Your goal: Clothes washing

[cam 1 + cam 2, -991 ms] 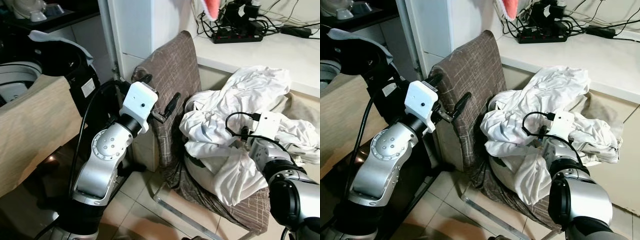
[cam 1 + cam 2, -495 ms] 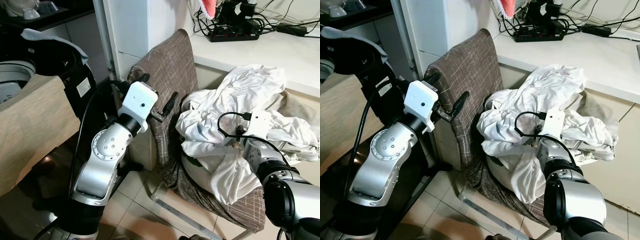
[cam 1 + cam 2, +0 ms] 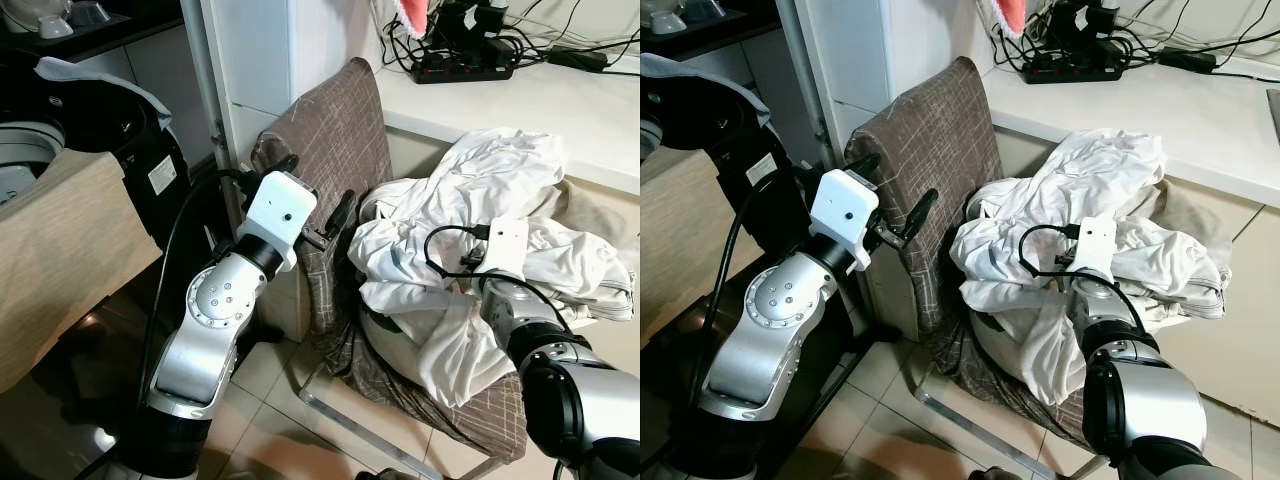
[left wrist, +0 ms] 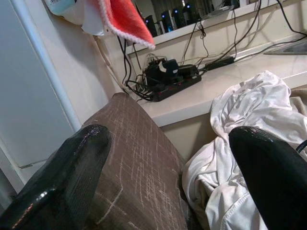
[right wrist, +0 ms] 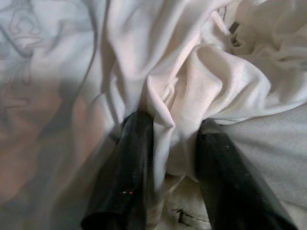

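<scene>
Right wrist view has my right hand [image 5: 168, 177] pinching a fold of the white clothes [image 5: 192, 86] straight ahead; left wrist view has my left hand [image 3: 315, 200] open, by the chair back.

Clothes [image 3: 470, 215]: white, faintly printed; heap shades to grey in folds. Chair [image 3: 335, 140]: brown cover, thin pale crosshatch lines; frame silver. Left gripper [image 3: 318, 198]: glossy black fingers, white camera block behind, silver arm. Right gripper [image 5: 168, 158]: black fingers against a white fold. Counter [image 3: 560, 95]: white. Power strip [image 3: 462, 70]: black, black cables. Towel [image 4: 125, 20]: coral red, white edging. Washer [image 3: 100, 120]: black body. Floor [image 3: 285, 400]: pale beige tiles.
</scene>
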`<state>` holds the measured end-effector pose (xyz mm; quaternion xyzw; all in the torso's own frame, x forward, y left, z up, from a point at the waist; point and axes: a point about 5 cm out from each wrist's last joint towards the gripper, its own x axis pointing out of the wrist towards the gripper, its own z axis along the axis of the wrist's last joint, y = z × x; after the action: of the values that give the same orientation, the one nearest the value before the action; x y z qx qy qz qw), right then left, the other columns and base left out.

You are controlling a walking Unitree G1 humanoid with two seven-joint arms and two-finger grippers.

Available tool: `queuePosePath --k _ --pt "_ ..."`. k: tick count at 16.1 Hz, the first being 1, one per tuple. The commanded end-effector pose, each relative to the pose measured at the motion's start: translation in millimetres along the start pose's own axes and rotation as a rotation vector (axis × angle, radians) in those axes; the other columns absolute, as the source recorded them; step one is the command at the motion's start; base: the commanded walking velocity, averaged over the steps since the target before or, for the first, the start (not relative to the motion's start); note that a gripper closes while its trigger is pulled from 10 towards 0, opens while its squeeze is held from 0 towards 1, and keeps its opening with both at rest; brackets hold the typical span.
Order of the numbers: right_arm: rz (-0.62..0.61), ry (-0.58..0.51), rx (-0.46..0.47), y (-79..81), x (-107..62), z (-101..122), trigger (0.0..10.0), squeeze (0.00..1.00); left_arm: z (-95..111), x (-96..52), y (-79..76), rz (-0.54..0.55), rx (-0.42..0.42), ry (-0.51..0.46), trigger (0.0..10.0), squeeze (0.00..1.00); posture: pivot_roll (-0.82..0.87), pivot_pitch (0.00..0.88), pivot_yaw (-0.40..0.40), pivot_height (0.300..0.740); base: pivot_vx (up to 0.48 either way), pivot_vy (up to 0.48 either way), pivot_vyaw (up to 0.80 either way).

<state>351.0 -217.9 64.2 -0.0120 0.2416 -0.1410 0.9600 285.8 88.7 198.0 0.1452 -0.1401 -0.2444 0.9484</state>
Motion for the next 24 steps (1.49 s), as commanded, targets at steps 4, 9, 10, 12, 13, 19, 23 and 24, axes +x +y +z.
queuePosePath --k 4,9,10,12,13,19,23,24 --pt "0.099 -0.072 -0.045 23.9 -1.6 18 0.0 0.00 1 4.3 3.9 0.035 0.016 -0.007 10.0 0.00 0.10 0.011 -0.057 0.740 0.000 0.000 0.00" --pt "0.225 -0.462 -0.099 55.8 -18.5 123 0.0 0.00 1 6.9 2.8 0.049 0.008 -0.011 10.0 0.00 0.09 0.001 -0.057 0.740 0.000 0.000 0.00" --pt "0.238 -0.550 -0.100 58.9 -25.6 144 0.0 0.00 1 7.2 2.7 0.050 0.008 -0.012 10.0 0.00 0.09 0.000 -0.059 0.740 0.000 0.000 0.00" --pt "0.283 -0.687 -0.082 67.4 -40.8 177 0.0 0.00 1 8.8 3.7 0.055 0.008 -0.015 10.0 0.00 0.08 0.000 -0.057 0.740 0.000 0.000 0.00" --pt "0.307 -0.764 -0.079 72.4 -50.5 194 0.0 0.00 1 10.5 3.5 0.057 0.008 -0.017 10.0 0.00 0.08 0.000 -0.053 0.740 0.000 0.000 0.00" --pt "0.383 -0.830 -0.113 88.6 -57.8 185 0.0 0.00 -2 10.5 11.4 0.232 -0.027 0.000 10.0 0.00 0.08 0.002 -0.059 0.740 0.000 0.000 0.48" --pt "0.382 -0.885 -0.127 84.7 -61.1 185 0.0 0.00 -15 3.0 25.8 0.410 -0.102 0.052 10.0 0.00 0.10 0.002 -0.057 0.740 0.000 0.000 0.47" --pt "0.382 -0.920 -0.125 82.9 -65.4 195 0.0 0.02 -14 3.9 25.8 0.415 -0.084 0.046 10.0 0.00 0.10 0.000 -0.057 0.740 0.000 0.000 0.44"
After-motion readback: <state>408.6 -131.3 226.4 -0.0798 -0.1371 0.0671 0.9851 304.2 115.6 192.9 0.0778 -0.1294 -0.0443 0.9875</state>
